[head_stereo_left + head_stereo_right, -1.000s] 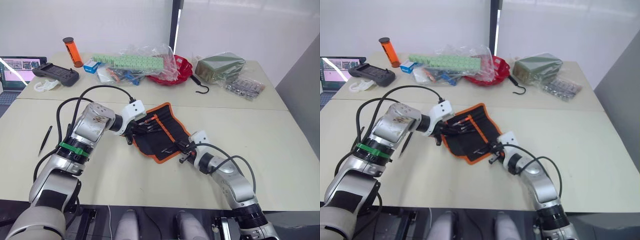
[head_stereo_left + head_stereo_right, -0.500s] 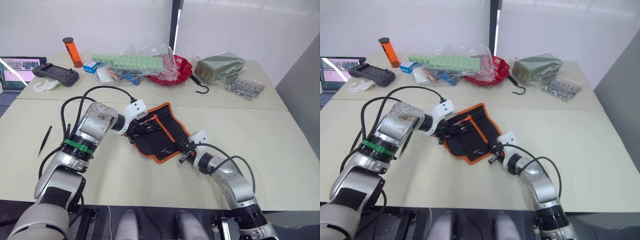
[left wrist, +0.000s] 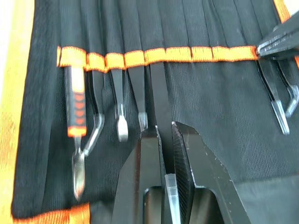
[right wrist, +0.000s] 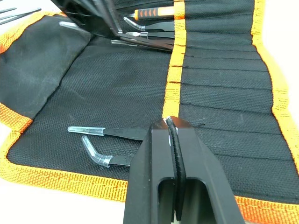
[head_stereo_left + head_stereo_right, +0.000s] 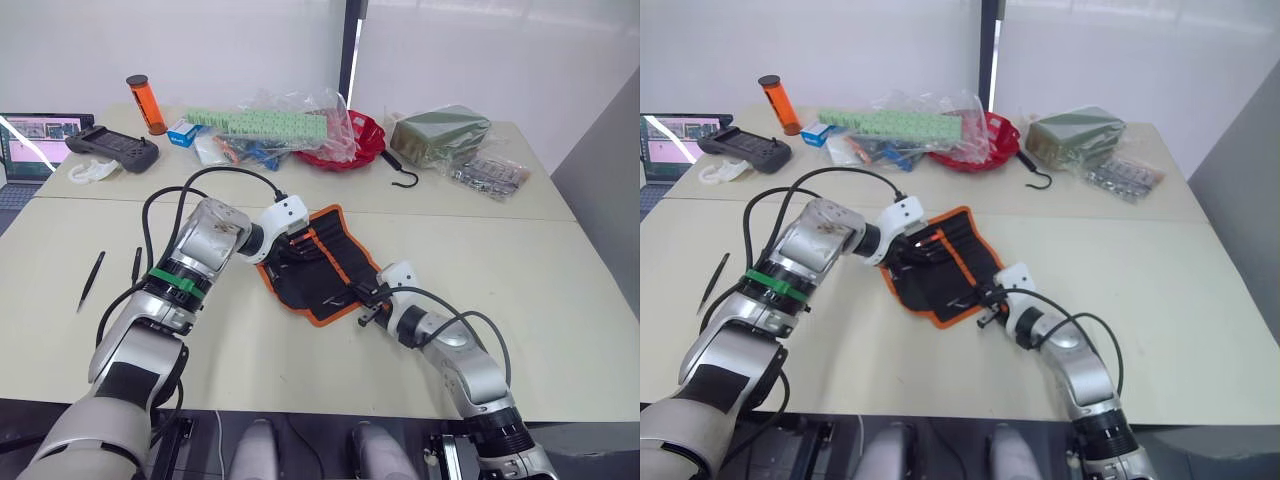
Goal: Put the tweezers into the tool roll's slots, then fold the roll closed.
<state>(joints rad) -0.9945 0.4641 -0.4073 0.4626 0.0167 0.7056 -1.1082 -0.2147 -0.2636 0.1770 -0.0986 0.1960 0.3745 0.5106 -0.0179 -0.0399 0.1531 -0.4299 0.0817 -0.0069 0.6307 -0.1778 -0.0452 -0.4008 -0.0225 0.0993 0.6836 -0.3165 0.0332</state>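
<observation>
Left wrist view showed that we had pushed our left hand [image 3: 164, 133], closed on a tweezer [image 3: 158, 100], further over the tool roll [image 5: 318, 262] at frame centre, seating it in a slot [image 3: 157, 55], while our closed right hand [image 4: 171, 125] pinned the edge.

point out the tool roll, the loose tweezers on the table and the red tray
tool roll [image 5: 335, 268], left eye view, open black inner face
loose tweezers [image 5: 91, 280], left eye view, mid shaft
red tray [image 5: 366, 147], left eye view, right rim
</observation>
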